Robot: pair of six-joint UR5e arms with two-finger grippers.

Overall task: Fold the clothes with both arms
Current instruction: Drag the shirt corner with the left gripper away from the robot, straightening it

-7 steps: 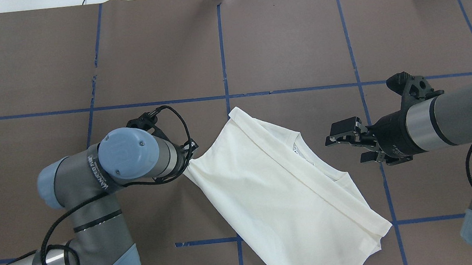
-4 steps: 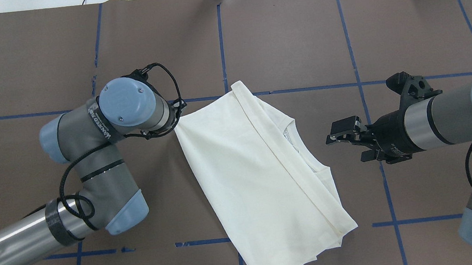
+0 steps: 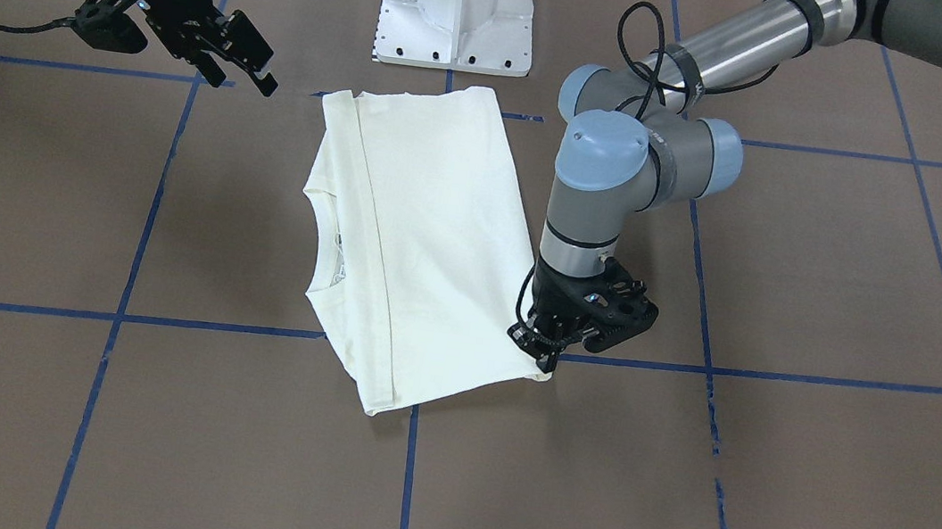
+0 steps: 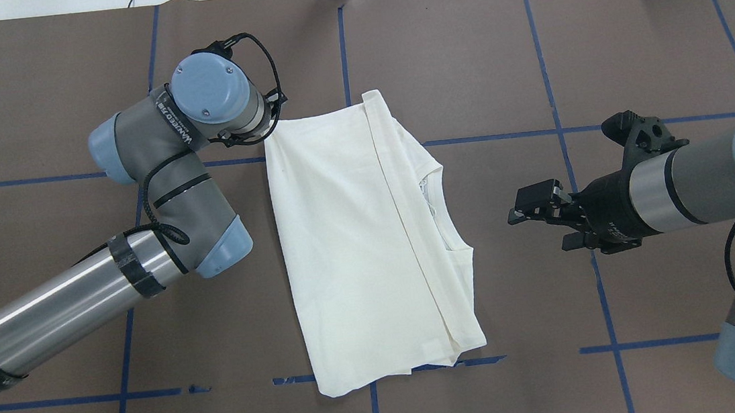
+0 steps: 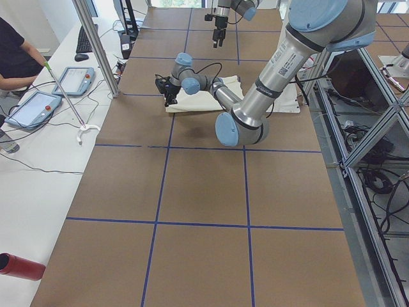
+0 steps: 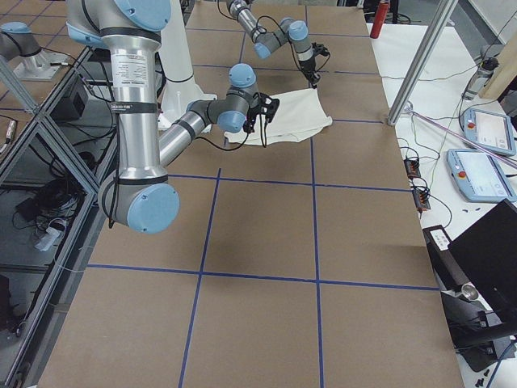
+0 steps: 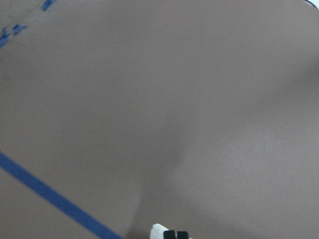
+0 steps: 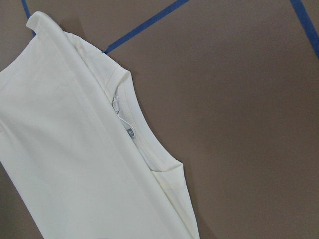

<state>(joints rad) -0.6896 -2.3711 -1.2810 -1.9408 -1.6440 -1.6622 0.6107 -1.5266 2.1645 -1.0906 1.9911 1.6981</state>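
Since the folded shirt [image 4: 358,248] lying flat on the desk [image 4: 461,56] looks light and limp, corners seem the best holds: the left claw [image 3: 546,350] is closed on one far corner, while the right claw [image 4: 539,220] hangs open and empty nearby.

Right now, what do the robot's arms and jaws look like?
Both the left arm and right arm are grey tubular metal with light-blue joint caps, black cables looped outside, black bands and white lettering near the wrists. Each ends in black two-finger jaws.
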